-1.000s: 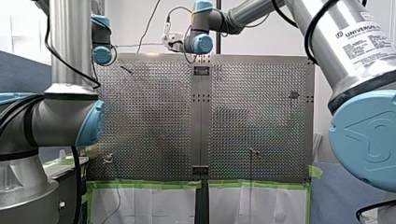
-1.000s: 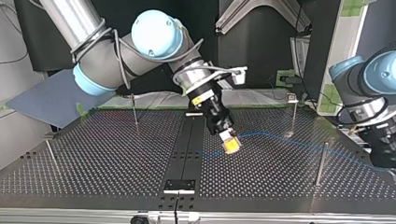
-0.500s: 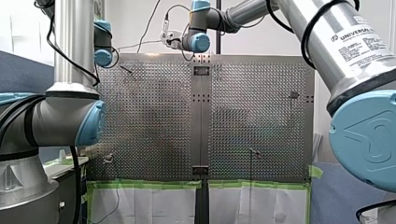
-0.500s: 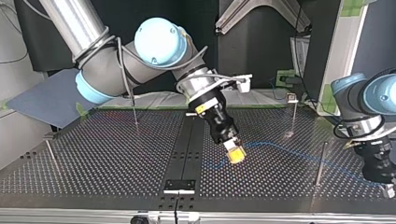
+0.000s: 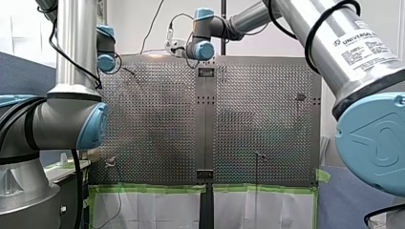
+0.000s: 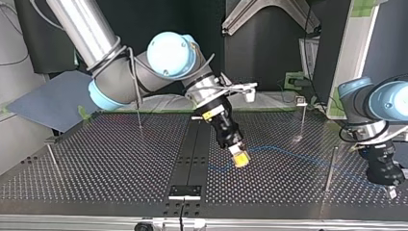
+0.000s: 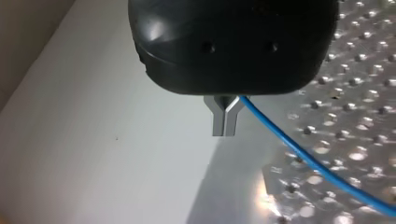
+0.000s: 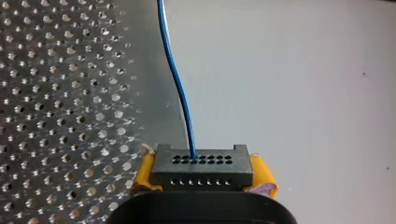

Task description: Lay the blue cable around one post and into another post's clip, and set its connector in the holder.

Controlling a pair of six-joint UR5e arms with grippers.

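Observation:
In the right wrist view my right gripper [image 8: 201, 186] is shut on the black connector [image 8: 201, 166], which sits between its yellow pads [image 8: 264, 176]. The blue cable [image 8: 177, 84] leaves the connector and runs straight ahead. In the top view my right gripper [image 6: 239, 158] hangs low over the board just right of the centre rail. From there the blue cable [image 6: 293, 154] runs right to my left gripper [image 6: 388, 190] near the board's corner. In the left wrist view my left gripper [image 7: 225, 119], with metal fingers, is shut on the blue cable [image 7: 299, 158].
Thin posts stand on the perforated board [image 6: 96, 163]: one at back left [image 6: 138, 113], one with a clip on top at back right [image 6: 302, 118], one near my left gripper [image 6: 330, 168], one at the far left [image 6: 52, 159]. A black block [image 6: 184, 191] sits on the centre rail's near end.
In the top view my left gripper has come in from the right edge, leftward and lower. My right gripper has shifted slightly toward the near edge, the connector still in it.

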